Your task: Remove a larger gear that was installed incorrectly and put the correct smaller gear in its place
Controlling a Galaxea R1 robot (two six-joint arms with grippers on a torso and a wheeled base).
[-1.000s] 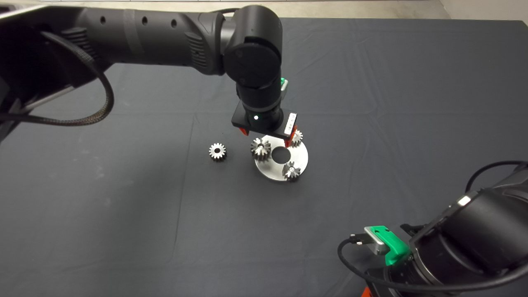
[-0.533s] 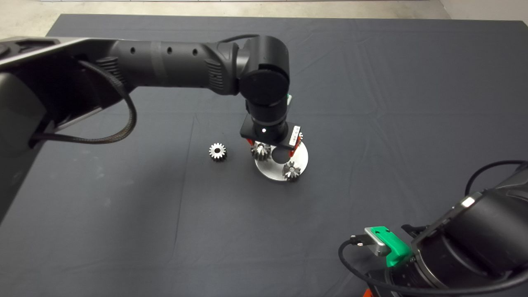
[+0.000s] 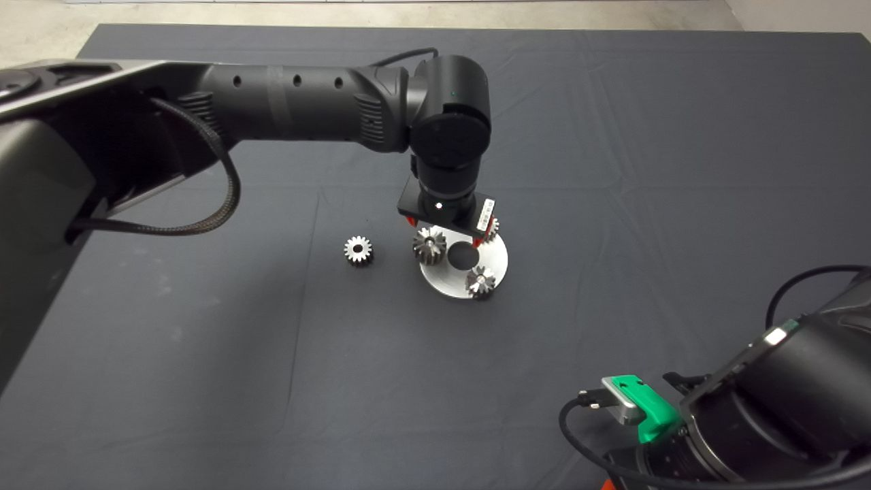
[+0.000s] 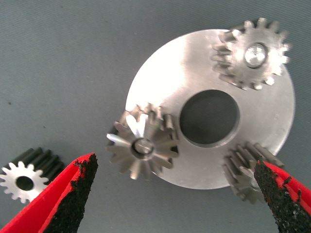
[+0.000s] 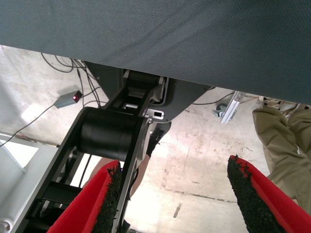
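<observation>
A silver round plate (image 3: pixel 446 279) with a centre hole lies mid-mat. On it sit the larger gear (image 3: pixel 429 245) with deep star-like teeth and two small fine-toothed gears (image 3: pixel 481 280), one of them (image 3: pixel 490 227) partly hidden by my left gripper. A loose smaller gear (image 3: pixel 358 250) lies on the mat to the plate's left. My left gripper (image 3: pixel 444 231) hovers open just above the plate. In the left wrist view its fingers (image 4: pixel 73 194) straddle the larger gear (image 4: pixel 143 145), the plate (image 4: pixel 160 82) and one small gear (image 4: pixel 250 170); the loose gear (image 4: pixel 24 179) lies outside them. My right gripper (image 5: pixel 177 199) is open and empty.
The right arm (image 3: pixel 639 401) waits at the mat's lower right edge. Its wrist view shows the floor beyond the mat, cables, the robot's base (image 5: pixel 109 133) and a person's leg (image 5: pixel 284 141) in khaki trousers. The dark mat (image 3: pixel 204 354) has open room all around the plate.
My left arm has reached further in, and its gripper has shifted slightly right over the plate, dipping and then lifting a little. The gears and the right arm have not moved.
</observation>
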